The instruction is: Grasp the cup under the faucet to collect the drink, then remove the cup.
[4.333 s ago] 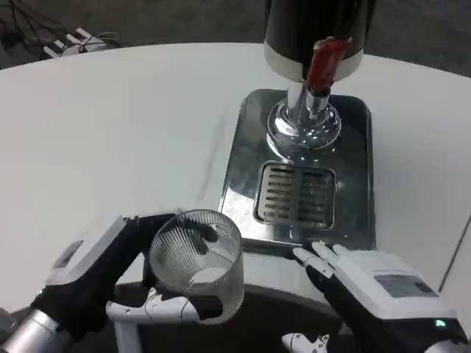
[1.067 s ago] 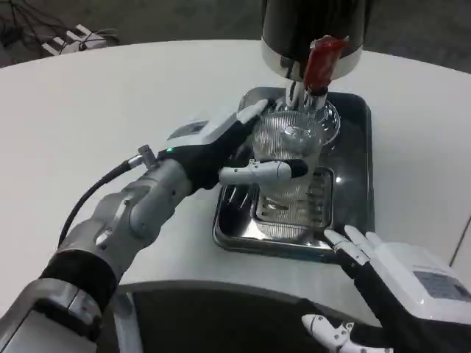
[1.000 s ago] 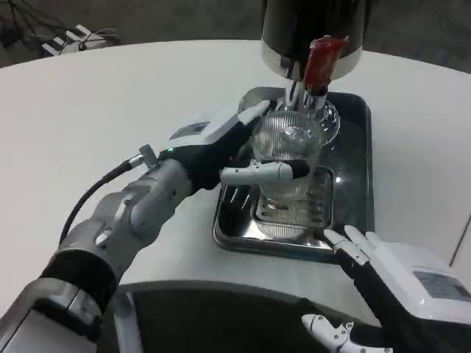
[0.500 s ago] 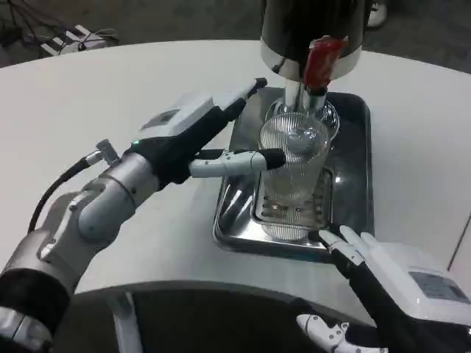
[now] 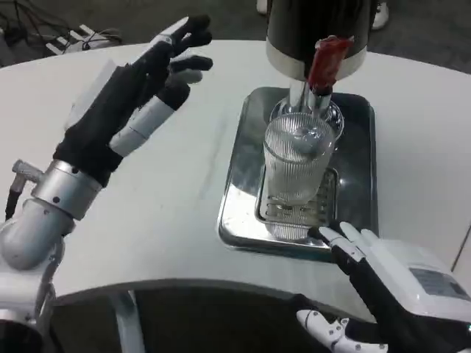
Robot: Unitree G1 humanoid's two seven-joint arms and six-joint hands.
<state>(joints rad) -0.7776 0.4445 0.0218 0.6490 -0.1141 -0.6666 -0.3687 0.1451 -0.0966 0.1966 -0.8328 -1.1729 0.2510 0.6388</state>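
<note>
Left hand (image 5: 129, 99) off cup (image 5: 298, 173) (raised)

The white tabletop (image 5: 184, 191) had a curved rim on its far and near sides. Beyond its far edge lay dark grey floor (image 5: 235, 20), where a white power strip (image 5: 70, 38) with dark cables sat near the tabletop's far left corner.

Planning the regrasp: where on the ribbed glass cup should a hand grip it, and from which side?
Grip the ribbed cup around its mid wall, coming from the robot's left side, level with the table. It stands upright on the drip tray, with the faucet right over its rim, so a top grasp looks blocked. The left hand is open, raised clear on that side.
</note>
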